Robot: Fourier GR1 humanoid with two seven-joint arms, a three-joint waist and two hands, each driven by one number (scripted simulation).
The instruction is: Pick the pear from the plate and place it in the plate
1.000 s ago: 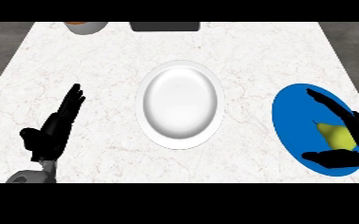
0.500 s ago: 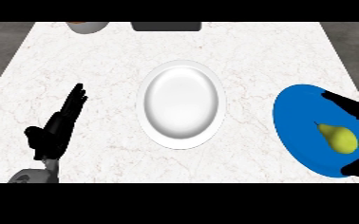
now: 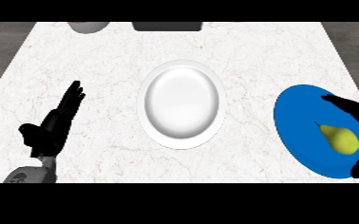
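Pear point(image 3: 340, 139) on blue plate point(image 3: 300, 132) — stem toward upper left, right hand point(image 3: 345, 105) beside

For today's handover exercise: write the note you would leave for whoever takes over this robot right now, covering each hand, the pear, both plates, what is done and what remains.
Left hand: open, resting at the counter's left side, holding nothing.
Right hand: at the right edge, over the blue plate; mostly out of view, grip unclear.
Pear: lying on the blue plate, not lifted.
White plate: centre of the counter, nothing on it.
Done: nothing yet.
Left: grasp the pear, carry it to the white plate, release.
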